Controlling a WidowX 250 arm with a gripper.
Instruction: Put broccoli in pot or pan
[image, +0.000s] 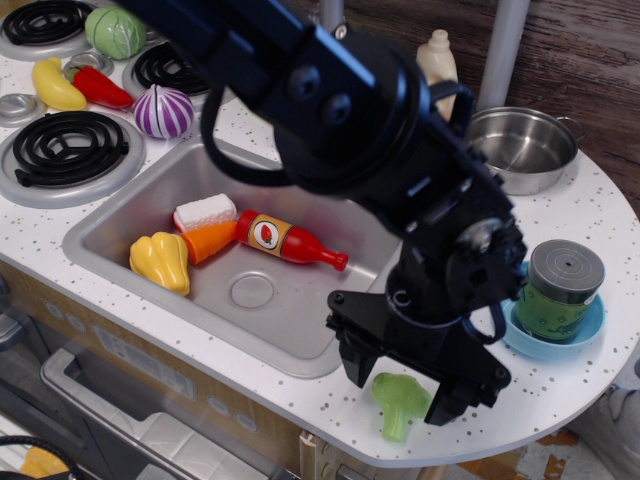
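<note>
The light-green broccoli (402, 402) lies on its side on the white counter near the front edge, right of the sink. My black gripper (400, 388) is open and hangs right over it, one finger (354, 366) to its left and the other (447, 402) to its right; I cannot tell if they touch it. The shiny steel pot (518, 148) stands empty at the back right of the counter, well away from the gripper. My arm hides the faucet area and part of the counter.
The sink (130, 205) holds a yellow pepper (161, 261), a red bottle (288, 240) and an orange-white piece. A blue bowl with a can (557, 295) stands right of the gripper. Burners, a cabbage (115, 31), an onion and a banana lie at the back left.
</note>
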